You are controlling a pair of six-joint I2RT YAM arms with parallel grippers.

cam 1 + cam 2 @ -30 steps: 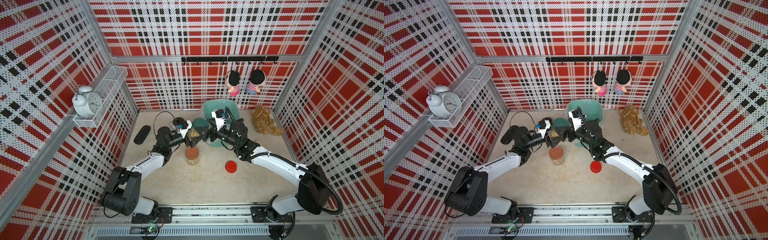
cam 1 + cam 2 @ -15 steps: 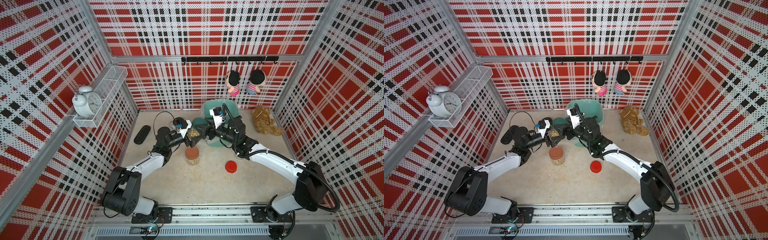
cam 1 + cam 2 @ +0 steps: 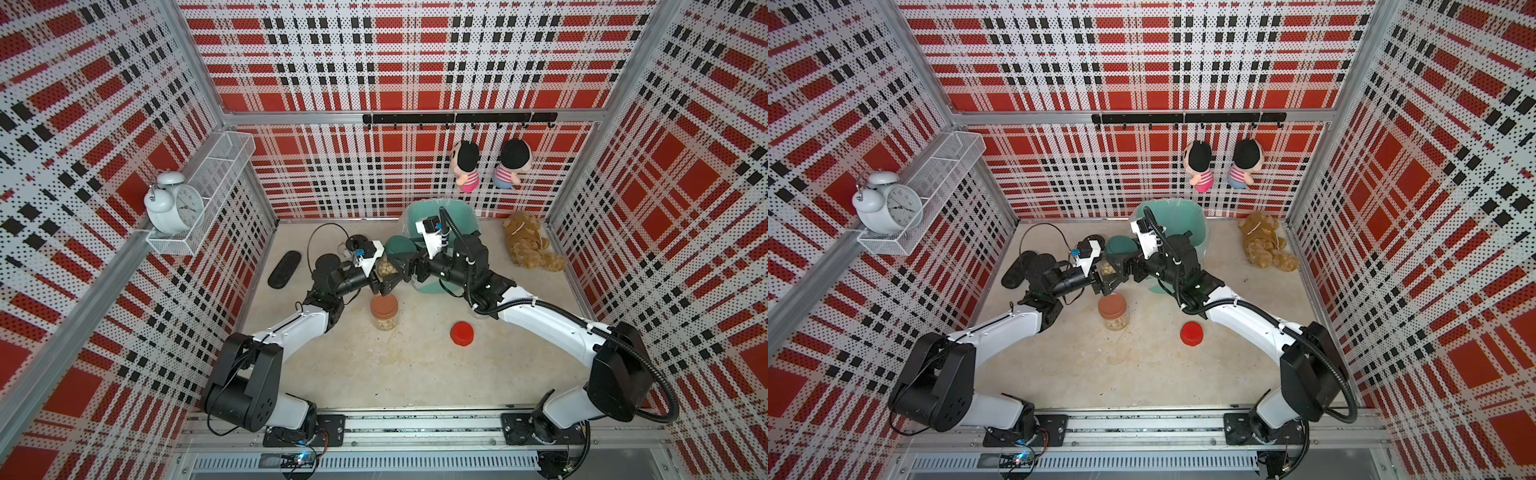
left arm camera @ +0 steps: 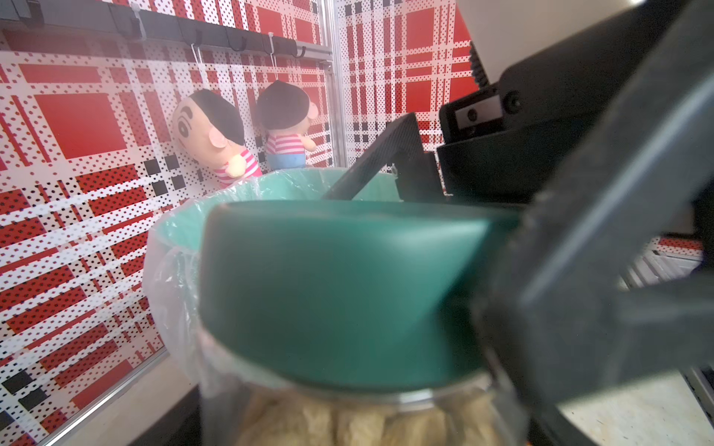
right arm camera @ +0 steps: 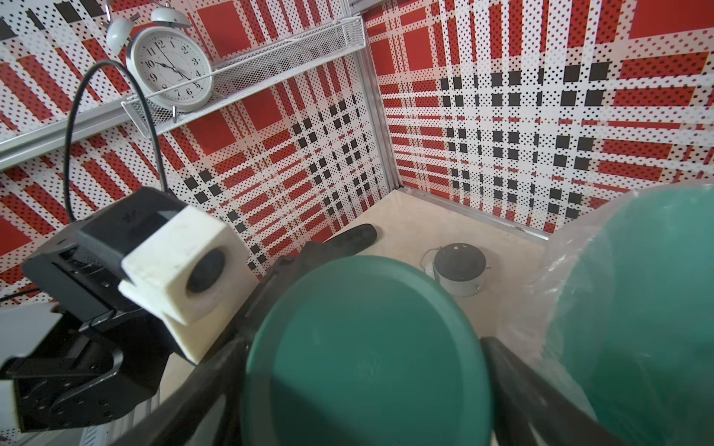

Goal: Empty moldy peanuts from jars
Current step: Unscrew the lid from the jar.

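The left hand [image 3: 384,277] is clenched on a small clear jar [image 3: 386,268] and holds it up off the worktop [image 3: 374,374]. The green lid [image 3: 400,246] is on the jar. The left wrist view shows pale peanuts [image 4: 347,424] packed in the jar under the lid.

The right hand [image 3: 402,266] is at the lid from the other side. Its two fingers [image 5: 515,382] stand one on each side of the green lid, very close to its edge. It cannot be told if they squeeze the lid.

The held jar is just beside the teal bin [image 3: 469,216]. The bin has a clear plastic bag in it and stands at the back wall. The two hands meet in a tight spot there, with the bin right behind them.

A second jar [image 3: 384,313], with a brown lid and peanuts inside, stands upright on the worktop, near the hands and in front of them. A red lid [image 3: 462,333] sits on the worktop closer to the right arm, apart from the second jar.

A black flat thing [image 3: 284,269] lies near the left wall. A brown plush toy [image 3: 530,245] lies in the back right corner. The front half of the worktop is open, with lots of room to move.
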